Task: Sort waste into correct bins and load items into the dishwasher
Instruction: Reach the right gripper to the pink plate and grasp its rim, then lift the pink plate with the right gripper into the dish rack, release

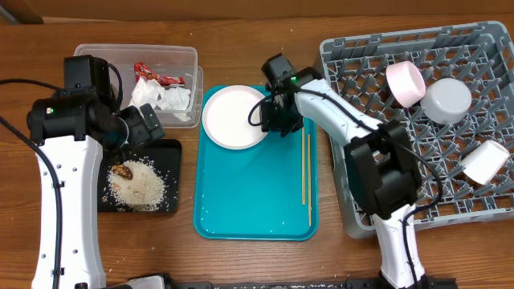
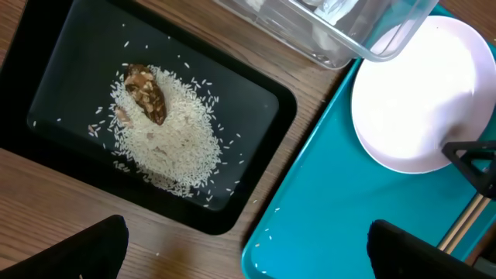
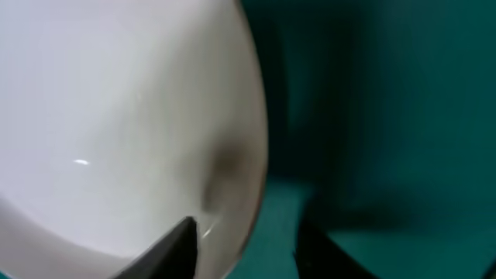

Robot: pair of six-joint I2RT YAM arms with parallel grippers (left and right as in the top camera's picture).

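The right arm reaches left, its right gripper (image 1: pixel 272 114) astride the glossy round white plate (image 1: pixel 229 116) rim, jaws apart; the left gripper (image 2: pixel 248 252) gapes above loose white rice grains (image 2: pixel 174 143).

Furniture: one wooden table (image 1: pixel 241 257), filling the overhead view to its edges.
Table top: warm mid-brown, matt, with the grain running side to side in the overhead view.
Surface detail: fine darker streaks along the grain, a few small dark flecks near the far edge.
Near edge: bare wood broken by dark robot parts along the bottom of the overhead view.
Light: even and soft, from above, leaving only a dull sheen on the wood.
Shadows: faint, short, blurred at the rim, lying close against whatever stands on the top.
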